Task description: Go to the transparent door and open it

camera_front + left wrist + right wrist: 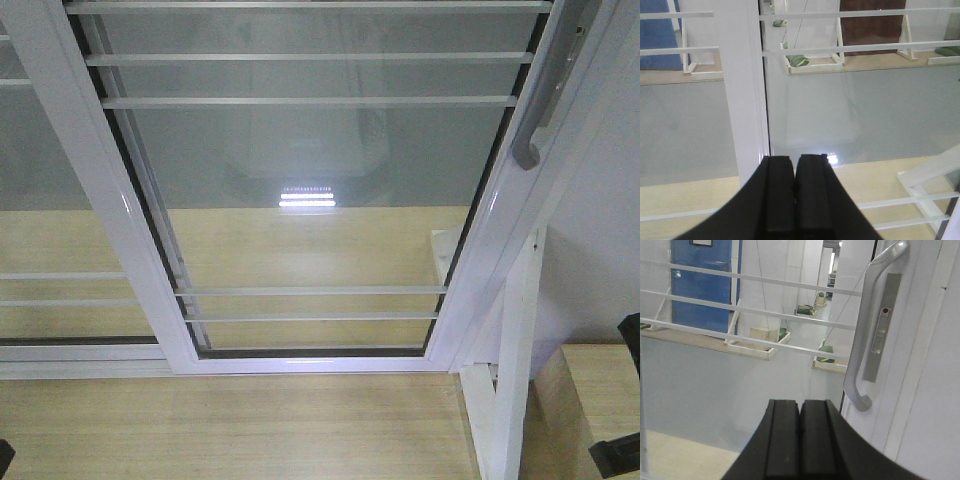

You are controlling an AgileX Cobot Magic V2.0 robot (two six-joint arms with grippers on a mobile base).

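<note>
Right up close now: the transparent door (310,180) fills the front view, its grey handle (863,340) just right of the right gripper (800,407). Right and left gripper (795,161) jaws sit together, empty. Approach looks done; next, the right jaws need to part, take the handle and slide.

Even, soft indoor light, faint shadows. Bright striped glare on the glass door (310,200); front view hazy, slightly washed.
</note>
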